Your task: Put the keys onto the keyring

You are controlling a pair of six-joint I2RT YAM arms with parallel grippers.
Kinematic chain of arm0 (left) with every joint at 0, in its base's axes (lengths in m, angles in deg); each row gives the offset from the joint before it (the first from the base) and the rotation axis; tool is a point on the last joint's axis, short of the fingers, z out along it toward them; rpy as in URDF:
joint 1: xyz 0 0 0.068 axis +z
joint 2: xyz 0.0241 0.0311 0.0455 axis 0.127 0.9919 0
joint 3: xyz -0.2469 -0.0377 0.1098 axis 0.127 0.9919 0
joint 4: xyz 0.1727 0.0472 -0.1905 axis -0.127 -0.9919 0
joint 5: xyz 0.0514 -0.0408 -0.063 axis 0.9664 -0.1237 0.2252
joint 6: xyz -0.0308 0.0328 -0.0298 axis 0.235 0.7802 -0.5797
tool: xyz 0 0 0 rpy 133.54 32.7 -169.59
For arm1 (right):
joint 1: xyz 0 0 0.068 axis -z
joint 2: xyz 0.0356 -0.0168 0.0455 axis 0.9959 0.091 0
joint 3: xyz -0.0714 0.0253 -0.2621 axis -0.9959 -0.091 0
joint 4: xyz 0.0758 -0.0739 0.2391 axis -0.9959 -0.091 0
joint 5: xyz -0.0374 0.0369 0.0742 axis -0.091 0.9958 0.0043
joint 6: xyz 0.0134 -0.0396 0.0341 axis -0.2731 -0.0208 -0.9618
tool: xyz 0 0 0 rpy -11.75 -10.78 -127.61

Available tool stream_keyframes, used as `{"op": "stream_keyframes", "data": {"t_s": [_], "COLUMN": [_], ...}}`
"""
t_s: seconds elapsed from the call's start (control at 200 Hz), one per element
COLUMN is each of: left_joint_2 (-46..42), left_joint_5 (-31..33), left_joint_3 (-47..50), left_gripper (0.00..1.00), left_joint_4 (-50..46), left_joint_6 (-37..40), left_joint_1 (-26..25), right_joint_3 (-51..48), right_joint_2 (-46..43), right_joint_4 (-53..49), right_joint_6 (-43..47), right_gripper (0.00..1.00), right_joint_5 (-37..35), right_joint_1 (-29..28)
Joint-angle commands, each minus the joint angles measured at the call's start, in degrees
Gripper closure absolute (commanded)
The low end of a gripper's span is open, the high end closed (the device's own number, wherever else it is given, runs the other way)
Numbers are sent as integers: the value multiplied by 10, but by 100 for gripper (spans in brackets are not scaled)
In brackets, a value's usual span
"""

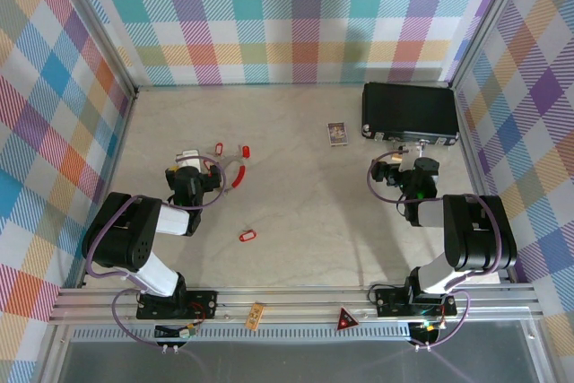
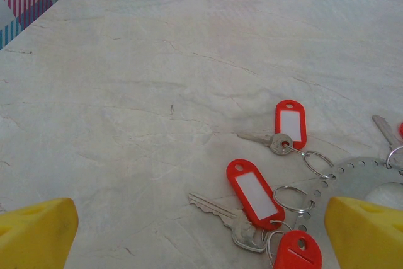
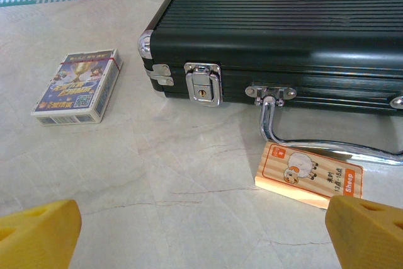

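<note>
The keyring (image 1: 230, 169) lies at the table's left-middle, a pale loop with red key tags round it. In the left wrist view it is a grey perforated arc (image 2: 356, 177) at the right edge. Two red keys (image 2: 254, 193) (image 2: 290, 122) with pale centres lie beside it, each on a small split ring with a metal key; a third red tag (image 2: 297, 251) sits at the bottom. One more red key (image 1: 247, 236) lies alone nearer the bases. My left gripper (image 1: 197, 166) (image 2: 201, 237) stands open just left of the ring, holding nothing. My right gripper (image 1: 405, 168) (image 3: 201, 237) is open in front of the black case, by the sheep block.
A black ribbed case (image 1: 410, 112) (image 3: 283, 29) with a chrome handle lies at the back right. A wooden block with a sheep picture (image 3: 308, 174) rests in front of it. A small card box (image 1: 337, 134) (image 3: 79, 86) lies left of the case.
</note>
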Motion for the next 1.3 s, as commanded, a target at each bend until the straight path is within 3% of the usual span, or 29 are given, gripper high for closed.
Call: {"op": "stream_keyframes", "data": {"t_s": [0.0, 0.61, 0.69, 0.745, 0.835, 0.91, 0.95, 1.065, 1.22, 1.295], "left_joint_2": [0, -1, -21, -53, -115, -156, -170, -213, -301, -331], "left_joint_5": [-1, -6, -26, -17, 66, 166, 182, 108, -33, -92], "left_joint_3": [-8, -9, -6, -18, -73, -160, -204, -242, -190, -173], "left_gripper": [0, 0, 0, 0, 0, 0, 0, 0, 0, 0], "left_joint_4": [16, 12, 4, -45, -187, -400, -493, -581, -535, -525], "left_joint_6": [-5, -7, 3, 2, -33, -161, -204, -278, -340, -353], "left_joint_1": [9, 12, 11, 11, 9, 12, 12, 11, 11, 11], "right_joint_3": [11, 10, 0, -7, 7, 23, 30, 47, 85, 94], "right_joint_2": [-2, -3, -19, -50, -119, -169, -195, -258, -332, -349], "right_joint_4": [2, 3, 8, -8, -103, -180, -209, -260, -376, -383], "right_joint_6": [0, 1, -15, -28, -44, -78, -98, -179, -334, -341], "right_gripper": [1, 1, 1, 1, 1, 1, 1, 1, 1, 1], "right_joint_5": [5, 4, -35, -68, -95, -131, -146, -156, -157, -120], "right_joint_1": [-4, -4, -4, -4, -4, -4, -4, -4, -4, -4]}}
